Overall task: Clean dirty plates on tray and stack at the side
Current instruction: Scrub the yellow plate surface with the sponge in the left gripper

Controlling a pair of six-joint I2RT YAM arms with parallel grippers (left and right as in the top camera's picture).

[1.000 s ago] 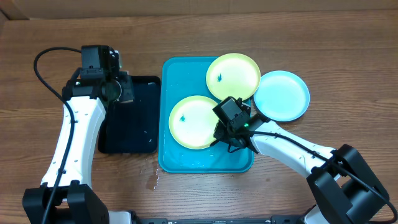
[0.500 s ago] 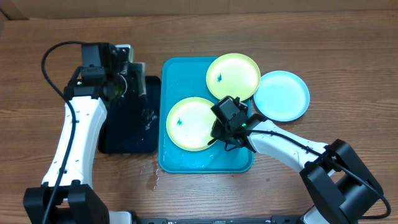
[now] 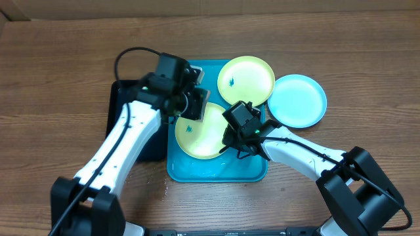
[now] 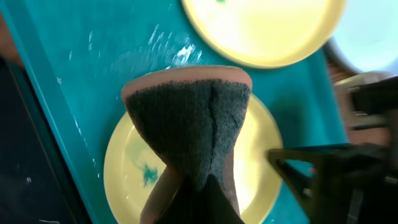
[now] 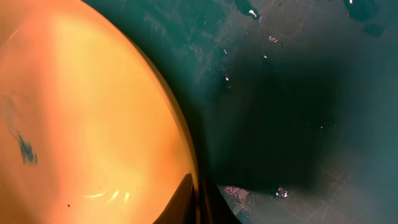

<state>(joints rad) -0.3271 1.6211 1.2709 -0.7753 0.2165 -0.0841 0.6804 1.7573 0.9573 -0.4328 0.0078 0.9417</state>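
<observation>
**A:** What is hard to make out?

**B:** The left gripper [image 3: 191,105] itself. Its arm covers it from above, and its wrist view shows only a dark blur under the sponge [image 4: 193,118]. The sponge is squeezed to a narrow waist there, so the jaws are clamped on it. The arm also hides part of the black tray [image 3: 121,95], just left of the tray [image 3: 216,172].

**A:** And the right gripper [image 3: 231,143]?

**B:** It is closed, with thin fingers pinching the right rim of the front plate [image 3: 200,134] in the tray's front half. Its wrist view cuts that plate off and tints it orange.

**A:** Surfaces?

**B:** The sponge has a coarse dark grey scouring face and a pinkish foam back. It is over the front plate, but I cannot tell if they touch. The tray is glossy turquoise plastic, beaded with water. The plates are round, shallow and smooth. The front plate is yellow-green with a blue smudge [image 4: 148,174]. The back plate [image 3: 246,80] looks the same and overhangs the tray's back right corner. The blue plate [image 3: 298,99] lies off the tray, just to its right, on the wooden table [image 3: 65,59].
</observation>
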